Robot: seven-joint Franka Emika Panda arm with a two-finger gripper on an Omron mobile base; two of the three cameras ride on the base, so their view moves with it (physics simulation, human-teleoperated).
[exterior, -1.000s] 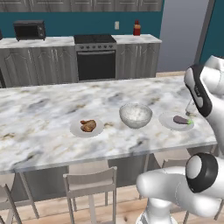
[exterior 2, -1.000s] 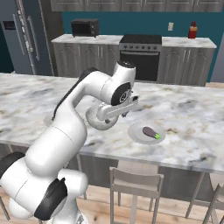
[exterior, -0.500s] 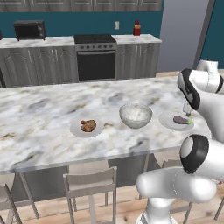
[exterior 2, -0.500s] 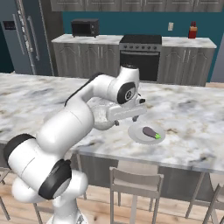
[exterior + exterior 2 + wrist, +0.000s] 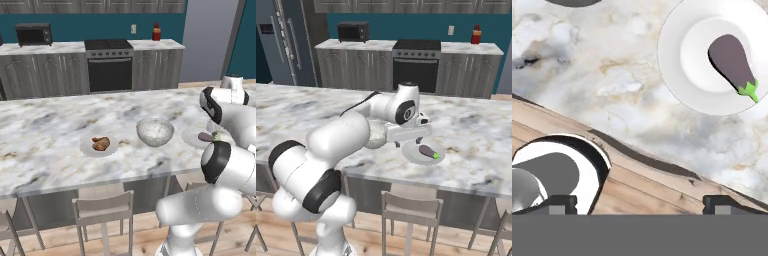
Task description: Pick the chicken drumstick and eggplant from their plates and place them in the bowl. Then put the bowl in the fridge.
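Over the last second the arm has swung toward the right end of the marble surface [image 5: 50, 130] — the wrist now hangs off to the side of the plate [image 5: 682, 80] with the eggplant [image 5: 732, 62], where a second ago it sat further back and higher. Nothing on the surface has moved; only the arm has. The gripper [image 5: 637, 204] has its jaws spread wide apart, nothing between them. In the hand view the eggplant plate sits up in the top right corner, not centred, so the hand looks to be near the plate rather than over the piece — I'd judge this as the approach to the first pick, with eggplant as the likely target.

Task standing: nothing in the bowl [image 5: 155, 131] yet, as far as can be seen. Chicken drumstick [image 5: 101, 144] lies on its own plate [image 5: 90, 150] left of the bowl; eggplant lies on its plate to the bowl's right, green end pointing away from the bowl. The fridge [image 5: 286, 42] stands well apart at the far left of the right base view, doors closed.

Counts:
- plates — two, one piece of food on each
- bowl — one, between the plates
- drumstick — one
- eggplant — one
- fridge — one
- stools [image 5: 102, 207] at the near edge — at least three partly visible
- oven [image 5: 110, 65] — one, microwave [image 5: 34, 34] — one, red bottle [image 5: 156, 32] — one on the back counter
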